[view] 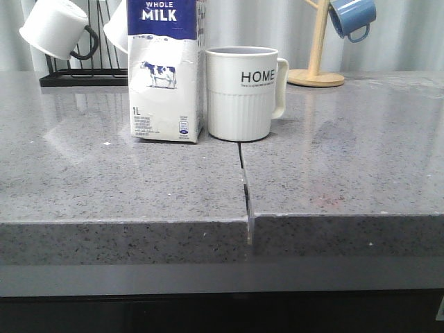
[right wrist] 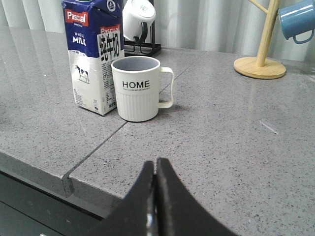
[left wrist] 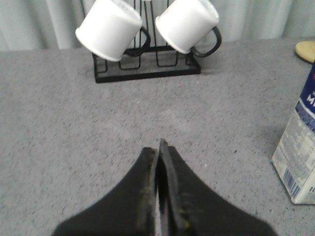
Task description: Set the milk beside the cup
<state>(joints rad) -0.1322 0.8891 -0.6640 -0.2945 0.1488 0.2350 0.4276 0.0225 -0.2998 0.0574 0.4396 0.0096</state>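
The milk carton [view: 166, 69], white with a dark blue top band and a cow picture, stands upright on the grey counter, just left of the cream ribbed HOME cup [view: 243, 94], almost touching it. Both show in the right wrist view: the milk [right wrist: 93, 61] and the cup [right wrist: 138, 88], handle to the right. The milk's edge also shows in the left wrist view [left wrist: 300, 157]. My left gripper [left wrist: 158, 147] is shut and empty above the bare counter. My right gripper [right wrist: 155, 164] is shut and empty near the counter's front edge. Neither gripper shows in the front view.
A black rack [left wrist: 147, 69] holds two white mugs with black handles [left wrist: 110, 29] at the back left. A wooden mug tree [view: 318, 48] with a blue mug [view: 352, 17] stands at the back right. A seam [view: 244, 180] splits the counter.
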